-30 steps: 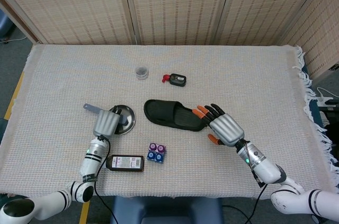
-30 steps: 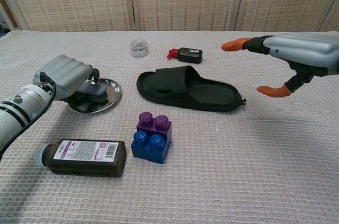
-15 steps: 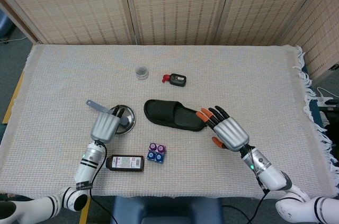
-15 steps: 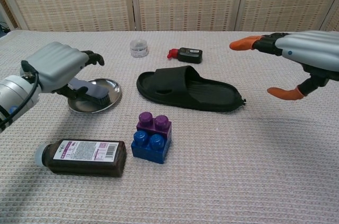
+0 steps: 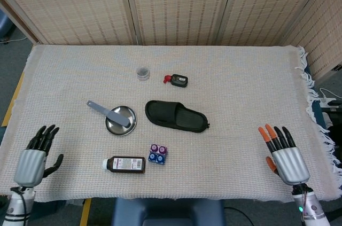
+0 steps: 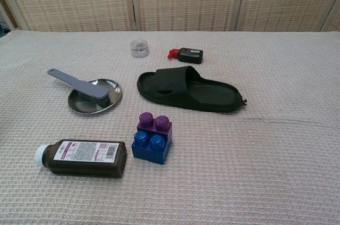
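Although both hands have drawn back to the near edge, every object lies on the cream woven tablecloth (image 5: 256, 87), ordered here by size. Landmark: the black rubber slide sandal (image 5: 175, 116), lying flat at the table's middle and touched by nothing. The round steel dish (image 5: 121, 120) sits just left of the sandal, with the grey plastic brush (image 5: 108, 113) resting bristle-end in it and its handle slanting out over the far-left rim. The dark brown bottle with a white cap (image 5: 125, 164) lies on its side, nearer than the sandal and to its left. The blue and purple toy brick stack (image 5: 157, 155) stands just right of the bottle, in front of the sandal. The small black device with a red tip (image 5: 177, 80) lies just beyond the sandal; the small clear round jar (image 5: 142, 72) stands left of that device.

The left hand (image 5: 33, 157) and the right hand (image 5: 284, 155) hover well apart from the sandal, fingers spread, holding nothing. Judged from this, the brush is delivered to the dish and no step remains in hand. A second ago the left hand gripped the brush over the dish and the right hovered at the sandal's heel.
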Robot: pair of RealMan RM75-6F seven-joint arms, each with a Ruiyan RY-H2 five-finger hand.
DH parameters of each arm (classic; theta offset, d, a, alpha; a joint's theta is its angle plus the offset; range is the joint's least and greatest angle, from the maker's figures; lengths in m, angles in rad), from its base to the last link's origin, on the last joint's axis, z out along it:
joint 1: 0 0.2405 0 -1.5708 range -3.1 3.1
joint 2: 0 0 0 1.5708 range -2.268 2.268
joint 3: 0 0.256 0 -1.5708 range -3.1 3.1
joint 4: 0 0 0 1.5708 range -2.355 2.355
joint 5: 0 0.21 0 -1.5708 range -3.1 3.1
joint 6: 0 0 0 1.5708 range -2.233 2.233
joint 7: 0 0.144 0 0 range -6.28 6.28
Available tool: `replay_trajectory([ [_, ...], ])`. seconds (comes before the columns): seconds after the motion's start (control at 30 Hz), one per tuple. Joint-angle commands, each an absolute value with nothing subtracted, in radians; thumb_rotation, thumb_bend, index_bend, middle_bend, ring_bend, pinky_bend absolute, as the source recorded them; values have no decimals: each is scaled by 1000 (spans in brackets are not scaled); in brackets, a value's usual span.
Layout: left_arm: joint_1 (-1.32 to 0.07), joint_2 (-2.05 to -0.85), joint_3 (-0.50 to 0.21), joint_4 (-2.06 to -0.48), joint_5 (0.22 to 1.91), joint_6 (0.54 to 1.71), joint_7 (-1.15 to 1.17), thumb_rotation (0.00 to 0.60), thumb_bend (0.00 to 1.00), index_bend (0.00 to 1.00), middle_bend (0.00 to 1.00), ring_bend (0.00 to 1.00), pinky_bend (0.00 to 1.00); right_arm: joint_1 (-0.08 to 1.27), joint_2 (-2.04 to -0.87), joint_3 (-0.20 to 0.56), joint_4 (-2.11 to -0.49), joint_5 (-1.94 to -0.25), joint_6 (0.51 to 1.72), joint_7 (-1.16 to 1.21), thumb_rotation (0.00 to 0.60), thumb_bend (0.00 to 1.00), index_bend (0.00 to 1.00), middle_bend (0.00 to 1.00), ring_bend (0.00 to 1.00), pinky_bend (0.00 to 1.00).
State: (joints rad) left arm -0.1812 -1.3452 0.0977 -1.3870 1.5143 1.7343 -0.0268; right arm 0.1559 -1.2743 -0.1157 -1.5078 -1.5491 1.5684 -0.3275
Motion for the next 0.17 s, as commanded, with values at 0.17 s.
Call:
replay_trajectory([
  [0.17,-94,-1267,96,-1380,1531,1794,-60,600,364,33,3,0,117,115,-1211,-87,-1570,-1449,1531,-326,600,269,0,0,0,0],
])
